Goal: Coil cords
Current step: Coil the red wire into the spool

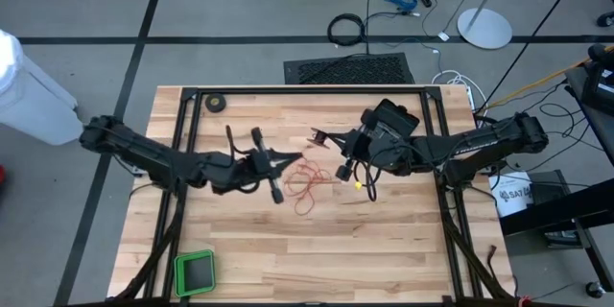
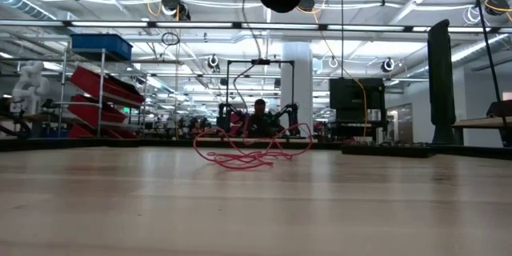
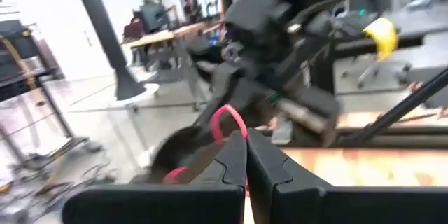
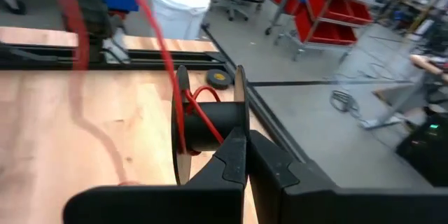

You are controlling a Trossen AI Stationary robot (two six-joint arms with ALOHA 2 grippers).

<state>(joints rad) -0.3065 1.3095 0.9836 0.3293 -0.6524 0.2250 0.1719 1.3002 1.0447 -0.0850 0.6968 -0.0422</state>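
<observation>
Red wire lies tangled mid-table between both arms. Left gripper reaches inward, pinched on a wire loop. Right gripper, raised, clamps the black reel.

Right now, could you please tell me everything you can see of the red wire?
The red wire is very thin and lies mostly as a loose, tangled heap on the wooden table, between the two arms. One end runs up to the black reel, where a few turns sit on the hub, held in the shut right claw. The shut left claw pinches a small loop of it. The heap is uncoiled.
</observation>
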